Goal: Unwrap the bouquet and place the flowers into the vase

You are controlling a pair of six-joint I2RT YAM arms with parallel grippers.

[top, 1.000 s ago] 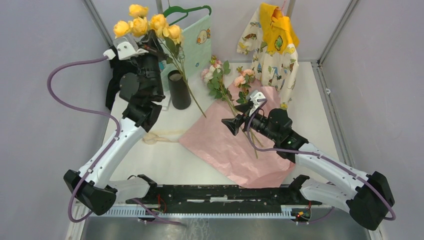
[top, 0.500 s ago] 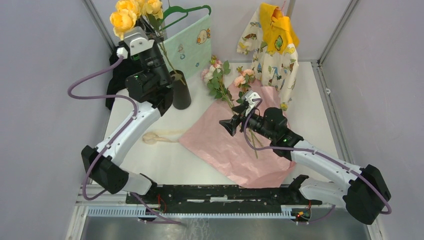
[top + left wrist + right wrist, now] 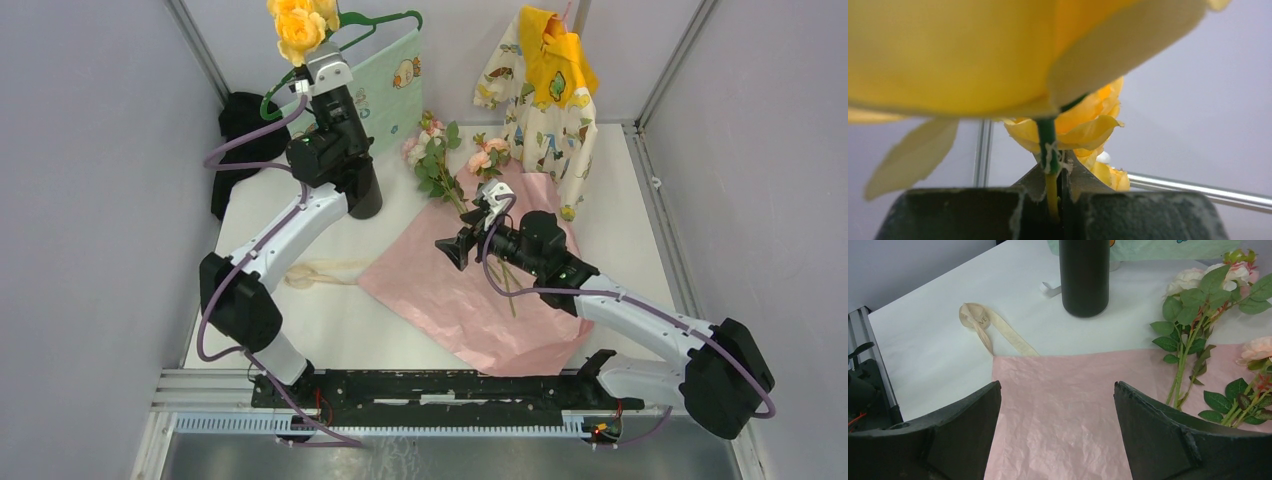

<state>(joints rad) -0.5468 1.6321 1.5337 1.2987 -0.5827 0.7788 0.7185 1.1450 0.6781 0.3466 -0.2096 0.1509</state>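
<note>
Yellow roses (image 3: 298, 22) stand high at the far left, one thin green stem (image 3: 1047, 142) pinched between the tightly closed jaws of the left gripper (image 3: 1062, 175). Gripping just under the heads seems meant to leave the long stems free to drop into a narrow mouth. The black vase (image 3: 1084, 275) stands upright on the white table (image 3: 330, 320) below that arm, which hides whether the stems are over the opening. The right gripper (image 3: 450, 250) hovers spread wide and empty over the flattened pink paper (image 3: 1058, 390), likely waiting for its turn. The pink and cream roses (image 3: 440, 165) lie across the paper's far edge, right of the vase. The beige ribbon (image 3: 983, 322) lies loose left of the paper, so the unwrapping looks done.
</note>
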